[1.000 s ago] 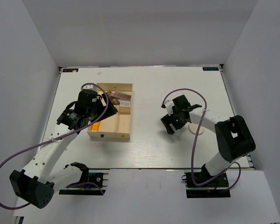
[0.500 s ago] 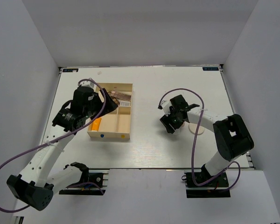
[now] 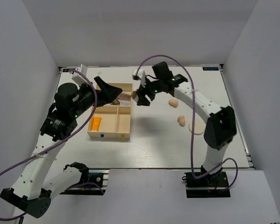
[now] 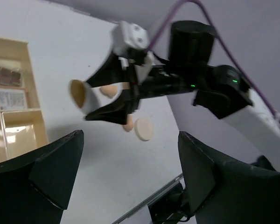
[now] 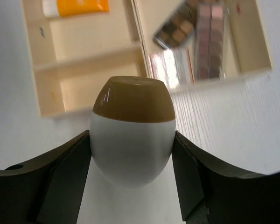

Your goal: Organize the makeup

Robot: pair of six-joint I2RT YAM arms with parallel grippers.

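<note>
My right gripper [image 3: 141,97] [image 5: 132,140] is shut on a white oval piece with a brown top [image 5: 133,107] [image 4: 81,95]. It hangs just right of the pale wooden box [image 3: 109,135] [image 5: 44,93]. In the box lie an orange tube [image 3: 95,123] [image 5: 81,6], two brown-shade palettes [image 5: 210,42] and a square compact [image 5: 170,67]. On the table to the right lie two tan sponges [image 3: 173,102] [image 3: 181,121] and a round cream puff [image 3: 196,127] [image 4: 143,129]. My left gripper [image 3: 107,88] [image 4: 130,158] hangs open and holds nothing above the box's back left.
The right arm [image 3: 196,100] stretches across the table's right half, over the sponges and puff. The box's front right compartments [image 3: 116,122] hold nothing. The table's back edge [image 3: 140,68] meets the rear wall.
My right gripper closed on the white oval piece at the right middle of the table and carried it left and back to the box. My left arm rose and drew back.
</note>
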